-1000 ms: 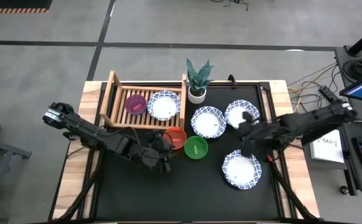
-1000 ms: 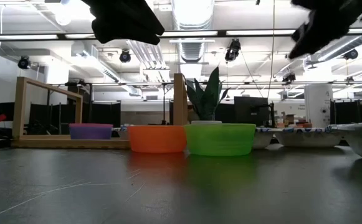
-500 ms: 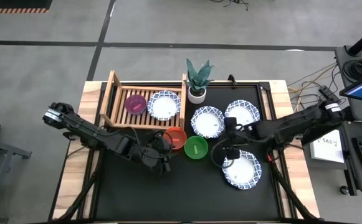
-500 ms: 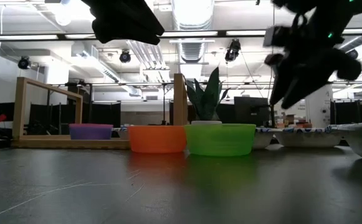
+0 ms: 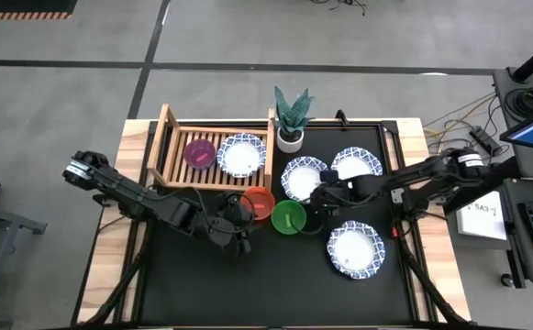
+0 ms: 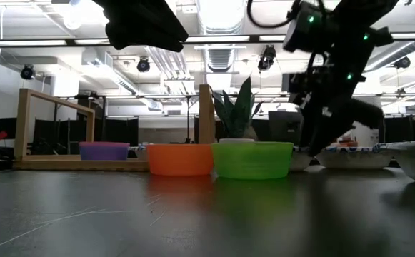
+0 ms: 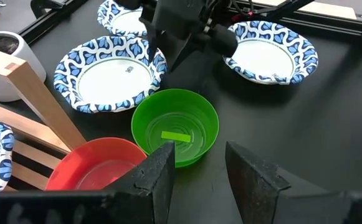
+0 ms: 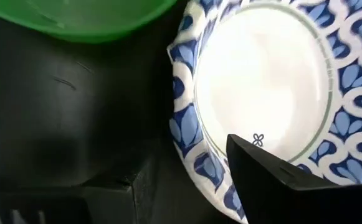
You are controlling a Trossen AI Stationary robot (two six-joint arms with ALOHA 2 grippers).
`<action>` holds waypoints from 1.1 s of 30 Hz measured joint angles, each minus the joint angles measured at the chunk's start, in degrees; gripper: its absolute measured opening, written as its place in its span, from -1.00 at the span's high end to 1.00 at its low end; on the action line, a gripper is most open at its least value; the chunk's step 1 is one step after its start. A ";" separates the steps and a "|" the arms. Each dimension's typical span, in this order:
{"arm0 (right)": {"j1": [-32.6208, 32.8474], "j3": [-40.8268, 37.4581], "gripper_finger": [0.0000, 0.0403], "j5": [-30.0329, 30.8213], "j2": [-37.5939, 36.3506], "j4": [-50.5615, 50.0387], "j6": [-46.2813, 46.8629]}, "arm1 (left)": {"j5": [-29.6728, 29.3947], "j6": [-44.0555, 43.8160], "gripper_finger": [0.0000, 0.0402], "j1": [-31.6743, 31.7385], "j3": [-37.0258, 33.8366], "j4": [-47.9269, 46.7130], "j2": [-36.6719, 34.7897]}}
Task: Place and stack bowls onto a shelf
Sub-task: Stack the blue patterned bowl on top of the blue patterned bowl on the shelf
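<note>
The wooden shelf (image 5: 213, 151) holds a magenta bowl (image 5: 199, 152) and a white blue-rimmed bowl (image 5: 241, 155). On the black mat stand a red bowl (image 5: 260, 202), a green bowl (image 5: 289, 217) and three more white bowls (image 5: 305, 179) (image 5: 358, 165) (image 5: 356, 249). My right gripper (image 5: 315, 203) is open, low over the near rim of the middle white bowl (image 8: 261, 81), beside the green bowl (image 8: 87, 15). My left gripper (image 7: 198, 155) hangs open above the mat near the red bowl (image 7: 96, 168), holding nothing. My right gripper straddles the middle white bowl's patterned rim (image 8: 190, 134) on the side next to the green bowl, one finger (image 8: 274, 174) over the bowl's inside and the other outside above the mat. It comes from above, slanting from the table's right. Whether the fingers touch the rim, I cannot tell.
A potted plant in a white pot (image 5: 291, 137) stands at the shelf's far right corner, just behind the middle white bowl. The shelf's raised side rail (image 5: 271, 147) lies close to the red bowl. Bare mat (image 5: 275, 275) lies toward the near edge.
My right gripper has travelled from above the far right white bowl toward the table's left and come down, ending at the middle white bowl's rim beside the green bowl. No bowl has moved.
</note>
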 joint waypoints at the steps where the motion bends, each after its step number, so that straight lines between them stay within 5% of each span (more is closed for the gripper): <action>1: -0.30 0.00 0.18 -0.01 0.68 0.27 -0.33 | 0.00 0.01 0.38 0.00 0.00 0.00 0.00; 13: -1.04 0.02 0.91 0.39 1.10 0.62 -4.08 | -0.16 2.21 0.38 0.02 -0.02 2.22 -0.02; 25: 2.83 7.60 0.94 -2.71 -12.34 -12.31 -0.60 | -0.44 11.58 0.17 0.02 -0.04 10.07 -0.02; 33: 6.97 16.74 0.94 -28.57 -16.89 -16.12 6.45 | -1.42 21.86 -0.21 0.02 -0.04 20.04 -0.04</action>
